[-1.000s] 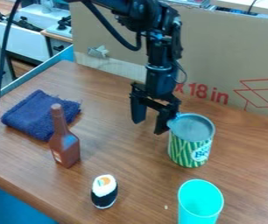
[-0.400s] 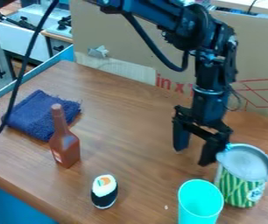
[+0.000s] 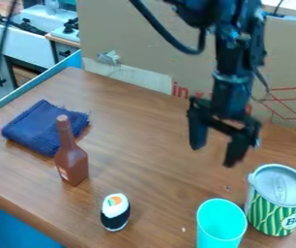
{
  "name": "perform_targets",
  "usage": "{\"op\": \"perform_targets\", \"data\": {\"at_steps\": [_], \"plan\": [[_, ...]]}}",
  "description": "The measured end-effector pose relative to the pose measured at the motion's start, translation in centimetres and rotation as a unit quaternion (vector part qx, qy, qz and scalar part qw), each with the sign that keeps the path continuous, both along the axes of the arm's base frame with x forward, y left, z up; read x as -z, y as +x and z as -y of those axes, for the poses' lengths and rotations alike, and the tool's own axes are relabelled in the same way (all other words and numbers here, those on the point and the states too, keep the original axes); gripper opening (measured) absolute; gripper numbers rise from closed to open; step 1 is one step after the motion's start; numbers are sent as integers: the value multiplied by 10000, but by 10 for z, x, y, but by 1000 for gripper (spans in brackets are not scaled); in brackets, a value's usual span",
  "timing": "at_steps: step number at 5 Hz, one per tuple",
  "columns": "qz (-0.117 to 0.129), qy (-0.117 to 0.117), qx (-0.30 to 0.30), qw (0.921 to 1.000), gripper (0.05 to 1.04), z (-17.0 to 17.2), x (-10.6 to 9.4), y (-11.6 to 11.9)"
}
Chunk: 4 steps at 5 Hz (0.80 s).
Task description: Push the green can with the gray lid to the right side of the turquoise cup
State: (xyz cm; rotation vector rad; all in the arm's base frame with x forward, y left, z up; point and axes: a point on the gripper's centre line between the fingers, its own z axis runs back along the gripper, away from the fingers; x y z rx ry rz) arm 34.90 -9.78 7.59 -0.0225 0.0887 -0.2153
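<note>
Hanging empty, jaws apart, the gripper (image 3: 214,156) is clear of the can (image 3: 278,213), upright beside the cup (image 3: 220,225), far from the worktop's (image 3: 144,121) left edge; its placing looks finished, nothing evidently left.

A tin can (image 3: 276,213) stood upright on the brown wood-grain tabletop (image 3: 134,160), at four o'clock in the camera view. Vertical bands of green and pale stripes wrapped its side, broken by a white patch with dark lettering that faced about five o'clock. Its round silver-gray top was closed, with a raised rim and a small tab at ten o'clock. A turquoise cup (image 3: 220,227) stood just beside the can at its eight o'clock.
</note>
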Motion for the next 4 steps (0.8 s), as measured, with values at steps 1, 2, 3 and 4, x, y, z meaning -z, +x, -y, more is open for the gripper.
{"op": "perform_targets", "data": {"at_steps": [1, 2, 3, 4], "plan": [[429, 195, -443, 9979, 999, -32, -32, -2], [234, -76, -244, 9994, 1000, -50, -59, -19], [160, -75, -331, 9993, 1000, -63, -75, -46], [147, 182, -247, 9994, 1000, -73, -85, -71]]}}
